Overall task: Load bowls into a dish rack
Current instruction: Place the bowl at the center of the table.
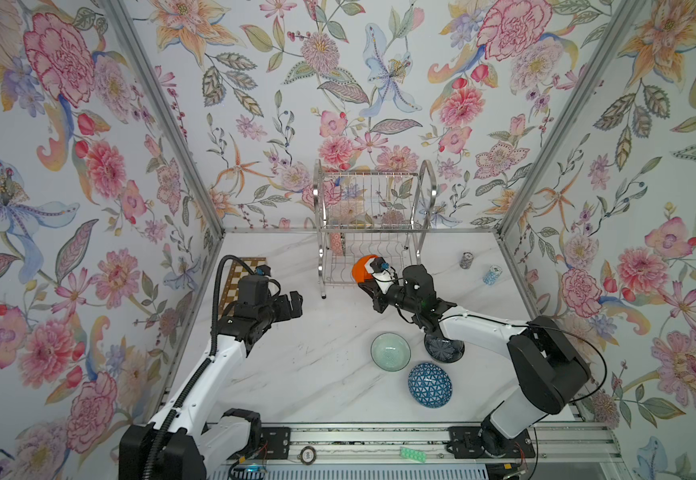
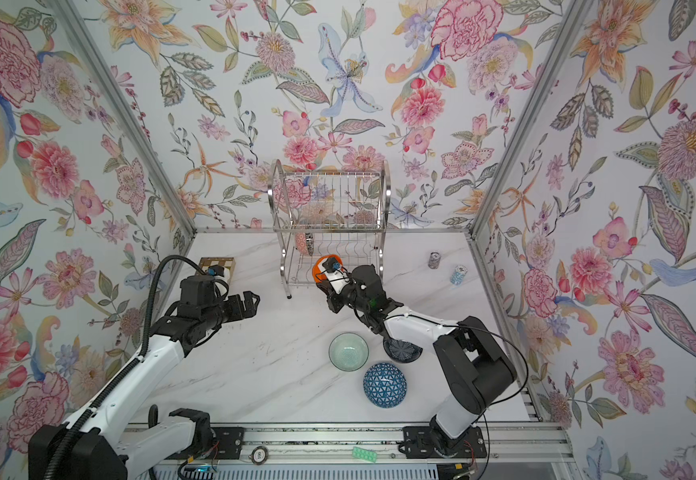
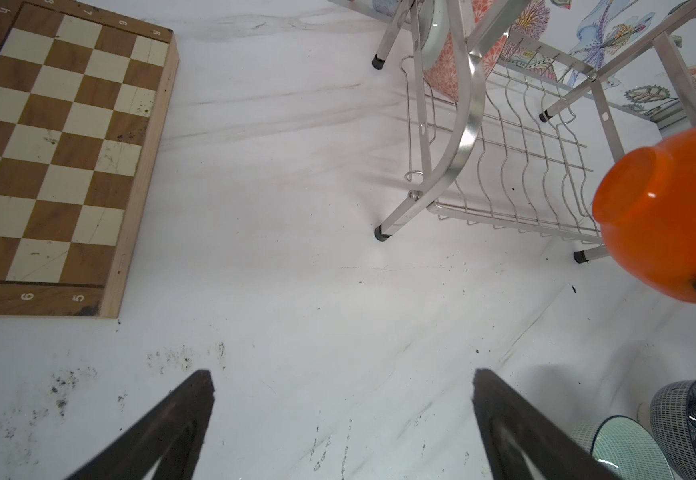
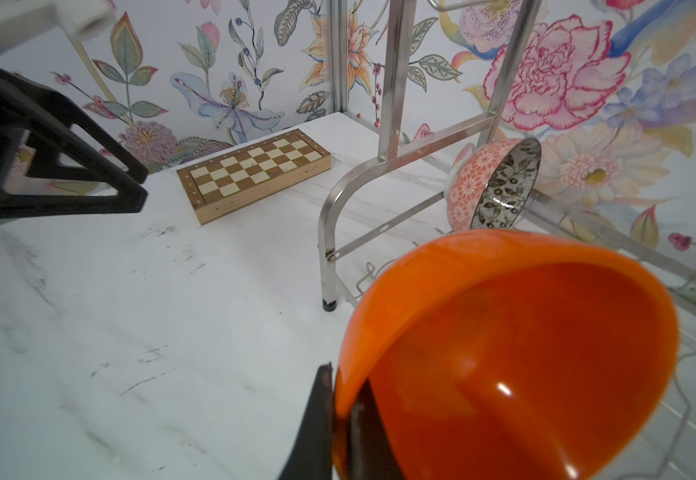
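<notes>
White marble tabletop point(image 1: 296, 374) below, and the right gripper point(image 4: 340, 392) was clamped on the orange bowl point(image 4: 524, 374) at the front edge of the dish rack point(image 1: 321, 199), while the left gripper point(image 3: 342, 374) hung spread and empty; loading step, next likely easing it into a lower slot.

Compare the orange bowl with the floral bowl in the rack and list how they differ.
Look: the orange bowl is plain and glossy; the floral bowl is black-and-white inside, coral-patterned outside. Support: the right gripper pinches the orange bowl's rim at the front of the dish rack; the floral bowl stands on edge in its lower shelf, ungripped. Both are round and similar in size.
</notes>
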`<state>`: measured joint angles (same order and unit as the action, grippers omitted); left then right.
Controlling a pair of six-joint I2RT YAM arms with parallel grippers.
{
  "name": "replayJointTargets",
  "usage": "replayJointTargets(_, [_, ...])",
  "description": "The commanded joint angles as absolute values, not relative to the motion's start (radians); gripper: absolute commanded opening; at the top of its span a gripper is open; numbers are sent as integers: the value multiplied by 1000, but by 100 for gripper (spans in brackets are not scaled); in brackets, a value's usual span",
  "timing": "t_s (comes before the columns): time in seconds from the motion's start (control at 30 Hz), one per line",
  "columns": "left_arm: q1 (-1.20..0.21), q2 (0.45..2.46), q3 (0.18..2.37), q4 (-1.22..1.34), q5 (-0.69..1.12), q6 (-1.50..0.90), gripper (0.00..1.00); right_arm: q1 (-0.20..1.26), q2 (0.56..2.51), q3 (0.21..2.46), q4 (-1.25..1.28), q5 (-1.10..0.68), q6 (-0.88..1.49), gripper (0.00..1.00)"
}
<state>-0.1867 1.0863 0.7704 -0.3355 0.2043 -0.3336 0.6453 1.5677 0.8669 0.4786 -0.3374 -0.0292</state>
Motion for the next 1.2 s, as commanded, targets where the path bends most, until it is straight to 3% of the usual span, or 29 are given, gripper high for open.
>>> replayJointTargets(0.0, [-194,1069,771,-333,199,-314,99,629,1430,826,399,-353,156,0])
replayJointTargets(0.17, [-194,1066,771,-331,204,-313,99,556,1245,737,291,-380,273,0])
replayJointTargets(0.43, [-194,1060,771,-333,206,-314,99,284,1056,642,217,-487,449,0])
replayJointTargets(0.6, [-194,1059,770,-333,206,-316,99,53,1042,630,250,-582,595,0])
replayJointTargets(0.77, [-195,1057,770,-333,208,-316,99,-137,1166,710,337,-713,750,0])
replayJointTargets(0.97, [-193,1050,766,-336,198,-316,99,-166,1344,868,388,-813,830,0])
replayJointTargets(1.17, [-194,1055,766,-336,195,-314,99,-111,1310,836,371,-787,812,0])
